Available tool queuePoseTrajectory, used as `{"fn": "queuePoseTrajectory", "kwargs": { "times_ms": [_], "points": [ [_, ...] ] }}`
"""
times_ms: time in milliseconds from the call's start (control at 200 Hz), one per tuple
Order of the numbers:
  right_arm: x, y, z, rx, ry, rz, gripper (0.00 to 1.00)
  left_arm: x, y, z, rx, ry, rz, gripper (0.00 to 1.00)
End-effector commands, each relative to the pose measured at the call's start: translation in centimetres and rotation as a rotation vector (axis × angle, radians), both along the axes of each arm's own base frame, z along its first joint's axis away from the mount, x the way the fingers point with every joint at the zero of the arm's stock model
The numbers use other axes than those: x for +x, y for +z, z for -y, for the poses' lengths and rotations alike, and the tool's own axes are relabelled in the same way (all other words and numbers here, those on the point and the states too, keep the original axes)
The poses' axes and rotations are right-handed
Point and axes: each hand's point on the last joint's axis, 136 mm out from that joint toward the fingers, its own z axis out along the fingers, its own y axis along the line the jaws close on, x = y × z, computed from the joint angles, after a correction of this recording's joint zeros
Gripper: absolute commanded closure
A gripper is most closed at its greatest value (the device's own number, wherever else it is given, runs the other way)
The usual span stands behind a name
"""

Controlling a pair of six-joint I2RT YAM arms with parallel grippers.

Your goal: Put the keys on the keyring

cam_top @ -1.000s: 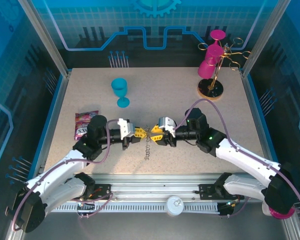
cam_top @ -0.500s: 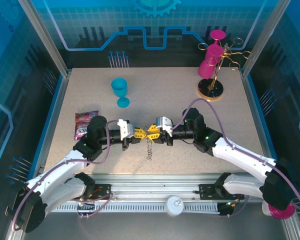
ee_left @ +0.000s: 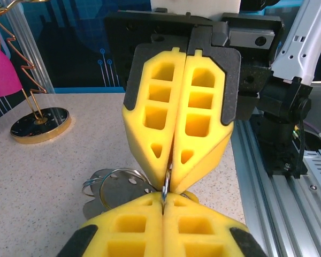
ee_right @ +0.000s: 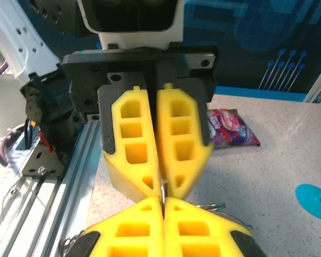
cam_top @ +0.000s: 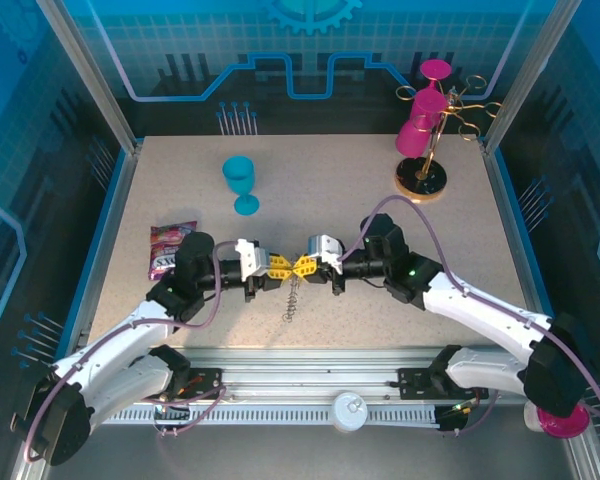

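Note:
My left gripper and right gripper meet tip to tip at the middle of the table, well above it. Both are shut on the same thin metal ring of the keyring, which stands edge-on between the yellow fingertips. Its coiled wire dangles below the tips towards the near edge. In the left wrist view my left gripper faces the right gripper, and flat silver metal with wire rings hangs just left of the tips. I cannot tell whether these are the keys.
A blue goblet stands at the back left and a candy packet lies by the left arm. A gold wire stand with pink cups is at the back right. The aluminium rail runs along the near edge.
The right gripper has moved left to meet the left gripper's tips and has shut on the ring. The dangling wire has swung slightly left.

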Motion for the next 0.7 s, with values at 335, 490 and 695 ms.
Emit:
{"fn": "queuePoseTrajectory", "kwargs": {
  "times_ms": [335, 490, 695],
  "points": [
    [-1.6, -1.8, -0.7, -0.386, 0.12, 0.055, 1.0, 0.3, -0.6, -0.2, 0.136, 0.023, 0.034, 0.95],
    [-1.3, -0.5, -1.0, -0.326, 0.094, 0.044, 1.0, 0.1, -0.4, -0.3, 0.125, 0.025, 0.053, 1.0],
    [0.3, 1.0, 0.7, -0.15, -0.017, -0.028, 0.66, -0.4, 0.0, -0.2, 0.082, 0.013, 0.074, 1.0]
  ]
}}
